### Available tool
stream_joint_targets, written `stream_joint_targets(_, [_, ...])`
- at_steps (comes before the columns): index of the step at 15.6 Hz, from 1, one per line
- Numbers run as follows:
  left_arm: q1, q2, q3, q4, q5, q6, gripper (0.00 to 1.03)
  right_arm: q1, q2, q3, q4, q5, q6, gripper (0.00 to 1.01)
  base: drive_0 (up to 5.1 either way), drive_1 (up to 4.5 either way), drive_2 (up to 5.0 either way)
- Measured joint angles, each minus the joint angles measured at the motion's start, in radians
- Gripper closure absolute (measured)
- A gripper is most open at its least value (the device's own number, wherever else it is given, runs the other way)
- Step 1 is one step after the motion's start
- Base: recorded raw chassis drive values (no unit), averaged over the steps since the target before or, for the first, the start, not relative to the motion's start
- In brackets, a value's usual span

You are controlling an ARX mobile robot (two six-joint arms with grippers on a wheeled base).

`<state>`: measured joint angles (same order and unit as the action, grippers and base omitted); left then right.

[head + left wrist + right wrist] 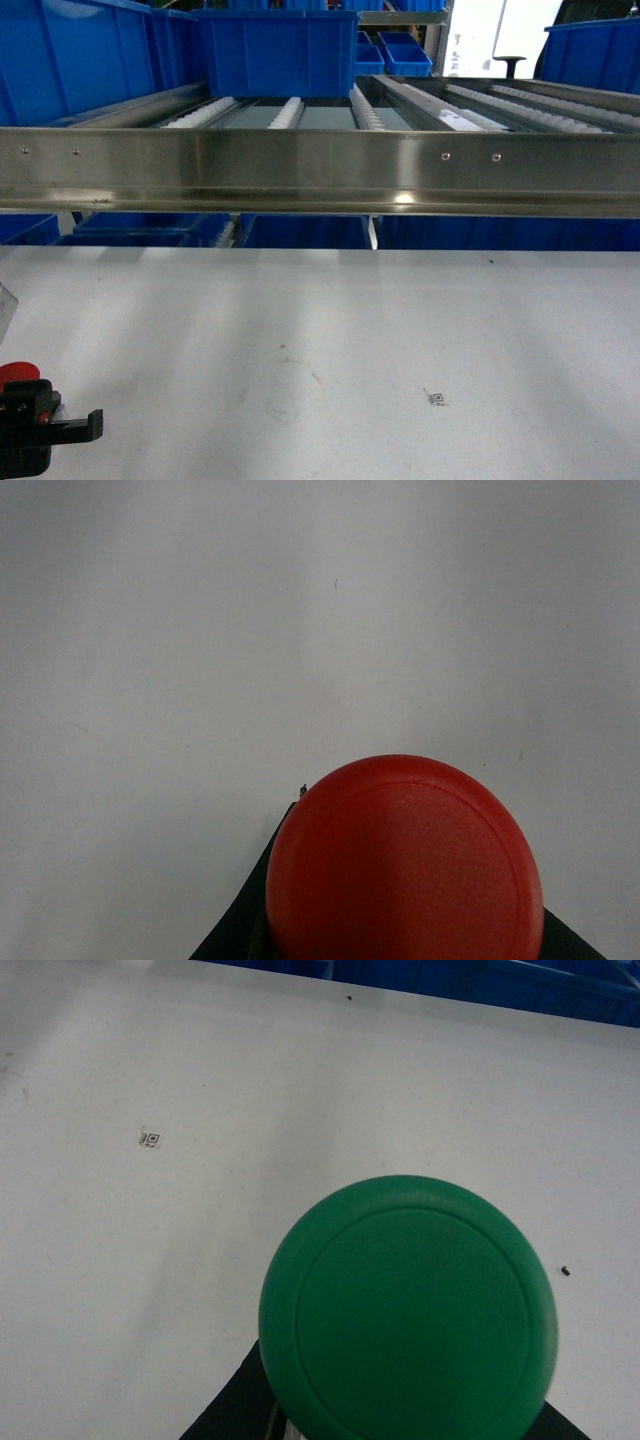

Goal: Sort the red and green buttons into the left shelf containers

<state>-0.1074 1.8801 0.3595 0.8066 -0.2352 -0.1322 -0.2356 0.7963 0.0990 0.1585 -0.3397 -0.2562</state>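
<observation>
While the red mushroom-capped push-button [405, 865] fills the lower frame of the left wrist view, the green-capped push-button [408, 1310] fills the right one (jaw positions cannot be told). Large blue plastic bins [278, 50] are seen upper left, behind the steel shelf rail [320, 165].
</observation>
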Motion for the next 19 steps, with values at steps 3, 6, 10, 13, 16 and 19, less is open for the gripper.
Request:
stream_joint_targets(3, [0.014, -0.082, -0.021, -0.045, 0.044, 0.010, 0.77, 0.000, 0.000, 0.000, 0.000, 0.000, 0.000, 0.75, 0.0, 0.00, 0.0])
stream_joint_targets(6, [0.071, -0.377, 0.017, -0.227, 0.158, 0.029, 0.78, 0.000, 0.000, 0.000, 0.000, 0.000, 0.000, 0.75, 0.0, 0.00, 0.0])
stream_joint_targets(10, [0.121, -0.912, 0.145, -0.560, 0.314, 0.061, 0.78, 0.000, 0.000, 0.000, 0.000, 0.000, 0.000, 0.75, 0.0, 0.00, 0.0])
stream_joint_targets(13, [-0.044, -1.082, 0.074, -0.597, 0.151, 0.115, 0.78, 0.000, 0.000, 0.000, 0.000, 0.000, 0.000, 0.75, 0.0, 0.00, 0.0])
stream_joint_targets(16, [-0.048, -1.097, 0.074, -0.592, 0.156, 0.139, 0.78, 0.000, 0.000, 0.000, 0.002, 0.000, 0.000, 0.75, 0.0, 0.00, 0.0])
stream_joint_targets(19, [-0.048, -1.096, 0.074, -0.591, 0.157, 0.140, 0.78, 0.000, 0.000, 0.000, -0.003, 0.003, 0.000, 0.75, 0.0, 0.00, 0.0])
